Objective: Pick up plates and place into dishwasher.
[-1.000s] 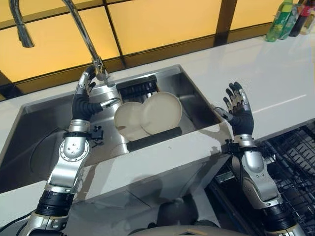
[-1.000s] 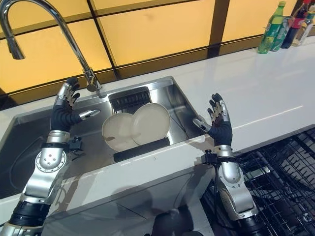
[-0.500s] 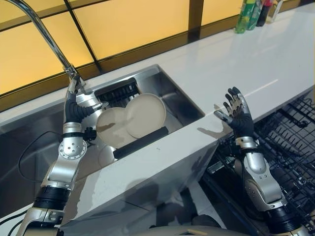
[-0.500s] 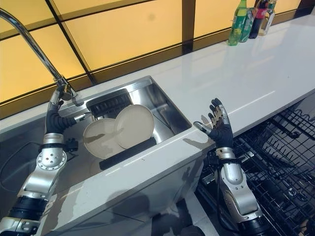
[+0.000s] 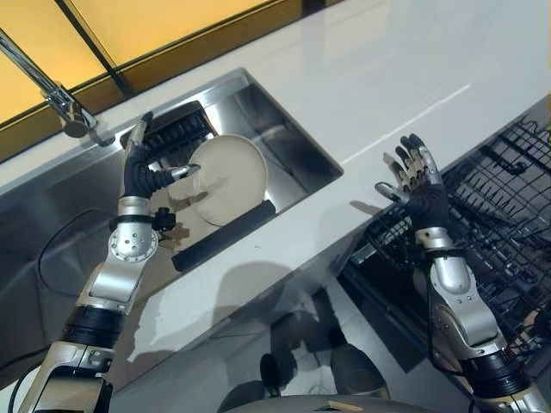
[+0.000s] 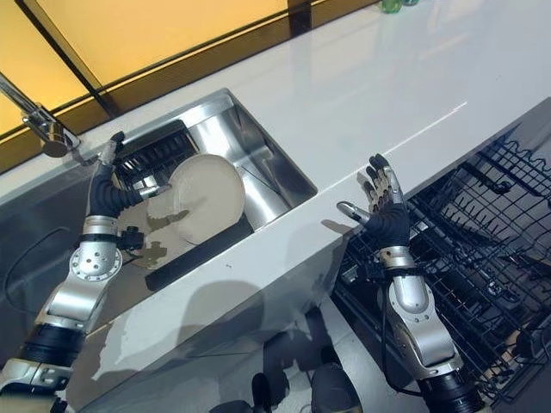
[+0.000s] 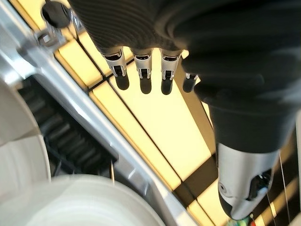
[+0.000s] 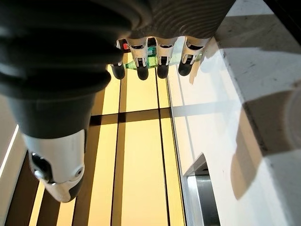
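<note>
White worktop (image 5: 413,60) with steel sink (image 5: 284,146). Plates (image 5: 228,176) lean in the sink, none moved. Left hand (image 5: 142,172) beside them, fingers released, empty. Right hand (image 5: 415,185) over the dishwasher rack (image 5: 508,198), fingers spread, empty. Whole task remains.

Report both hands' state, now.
Left hand: open, empty, beside the plates in the sink.
Right hand: open, empty, over the dishwasher rack.

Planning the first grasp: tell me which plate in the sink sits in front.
The right-hand plate overlaps the other plate, which is mostly hidden behind it and the left hand.
</note>
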